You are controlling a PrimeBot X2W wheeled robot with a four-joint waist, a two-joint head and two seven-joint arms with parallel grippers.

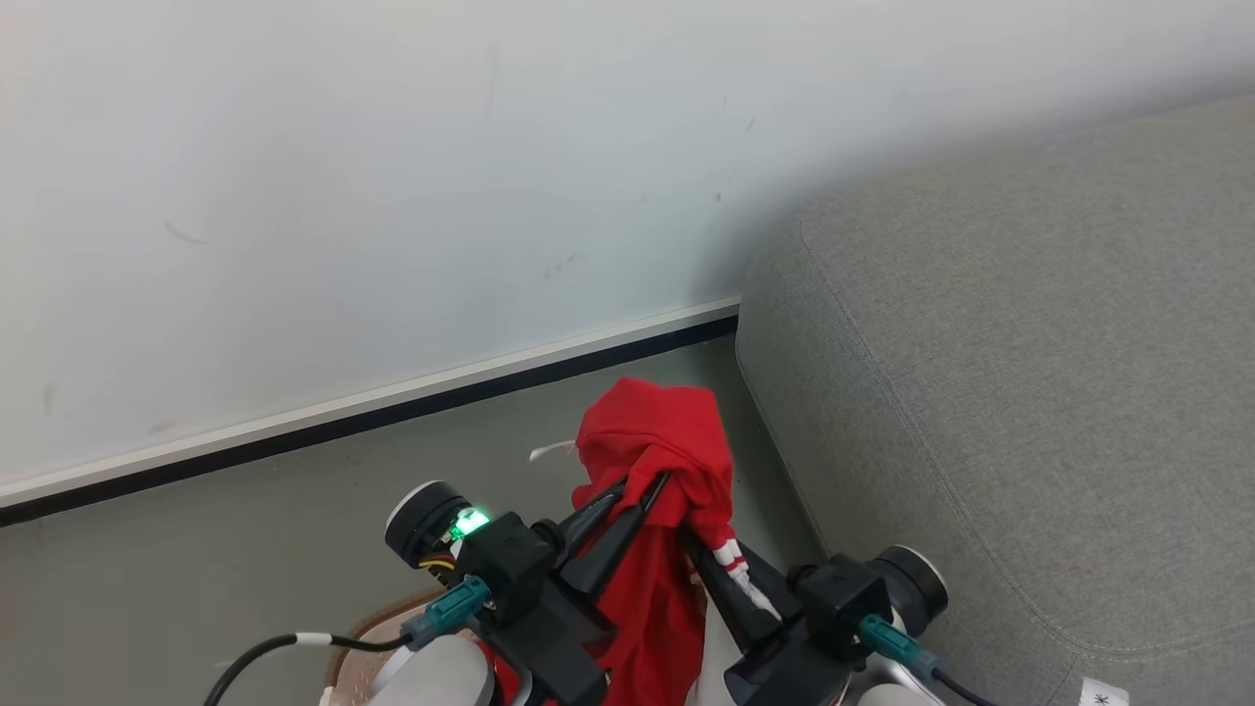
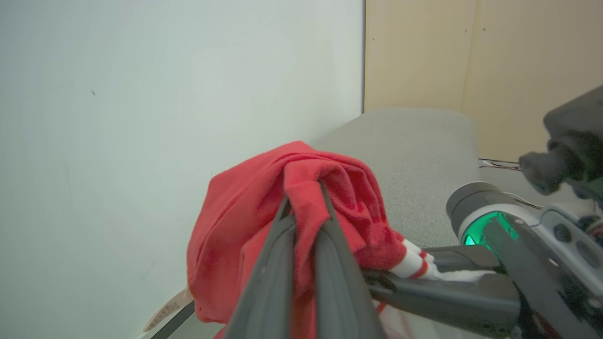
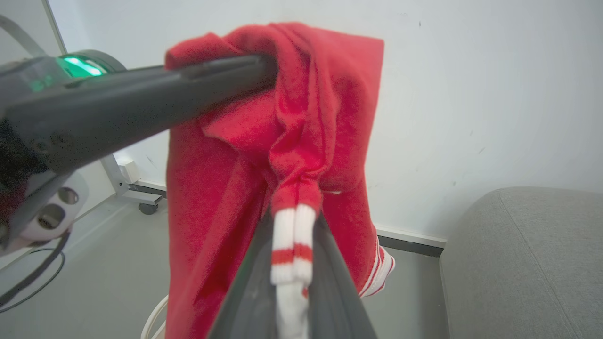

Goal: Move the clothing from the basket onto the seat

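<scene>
Drooping red clothing (image 1: 652, 441) — soft, woven grey seat (image 1: 1029, 343)

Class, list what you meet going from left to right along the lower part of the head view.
black cable → left pincer → red garment → right pincer → grey seat
</scene>
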